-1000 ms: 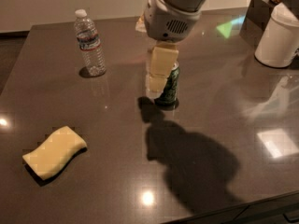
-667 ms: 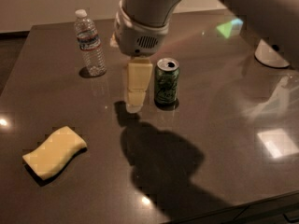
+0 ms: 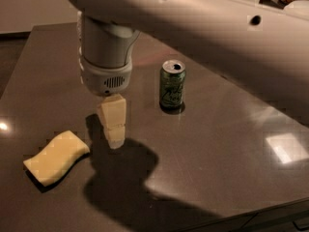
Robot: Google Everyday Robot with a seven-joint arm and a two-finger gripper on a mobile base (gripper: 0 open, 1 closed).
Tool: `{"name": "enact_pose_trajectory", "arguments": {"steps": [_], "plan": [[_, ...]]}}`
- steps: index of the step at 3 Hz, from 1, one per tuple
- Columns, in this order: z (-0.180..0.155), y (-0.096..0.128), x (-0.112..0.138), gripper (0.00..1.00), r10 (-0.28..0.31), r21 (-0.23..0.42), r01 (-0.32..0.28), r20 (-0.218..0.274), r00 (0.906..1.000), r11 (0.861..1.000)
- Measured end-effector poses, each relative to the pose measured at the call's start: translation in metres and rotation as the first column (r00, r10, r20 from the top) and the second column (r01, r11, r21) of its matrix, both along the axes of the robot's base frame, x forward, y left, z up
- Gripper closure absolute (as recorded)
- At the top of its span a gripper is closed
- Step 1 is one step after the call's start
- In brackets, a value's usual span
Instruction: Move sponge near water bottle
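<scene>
The pale yellow sponge (image 3: 55, 157) lies flat on the dark table (image 3: 217, 149) at the front left. My gripper (image 3: 115, 140) hangs from its grey wrist just above the table, a short way right of the sponge's right end and apart from it. It holds nothing. The water bottle is hidden behind my wrist and arm at the back left.
A green drink can (image 3: 172, 85) stands upright at the table's middle, to the right of and behind my gripper. My arm runs from the upper left down to the right edge of the view. The table's front edge runs along the lower right.
My gripper has moved left and toward the front, away from the can and close to the sponge. My arm now covers the water bottle. The sponge and the can have not moved.
</scene>
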State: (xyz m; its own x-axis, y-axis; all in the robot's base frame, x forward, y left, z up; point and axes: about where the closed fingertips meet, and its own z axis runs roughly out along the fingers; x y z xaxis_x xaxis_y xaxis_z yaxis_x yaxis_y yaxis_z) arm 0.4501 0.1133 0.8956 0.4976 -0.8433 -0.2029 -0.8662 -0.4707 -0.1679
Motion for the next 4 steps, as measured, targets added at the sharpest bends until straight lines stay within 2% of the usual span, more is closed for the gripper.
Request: {"name": "enact_pose_trajectory", "arguments": {"steps": [1, 3, 4], "plan": [[-0.032, 0.026, -0.017, 0.0, 0.072, -0.039, -0.074, -0.039, 0.9966, 0.997], [-0.059, 0.047, -0.03, 0.0, 0.128, -0.081, -0.135, -0.086, 0.9881, 0.988], [-0.059, 0.05, -0.034, 0.15, 0.13, -0.084, -0.14, -0.112, 0.9851, 0.987]]}}
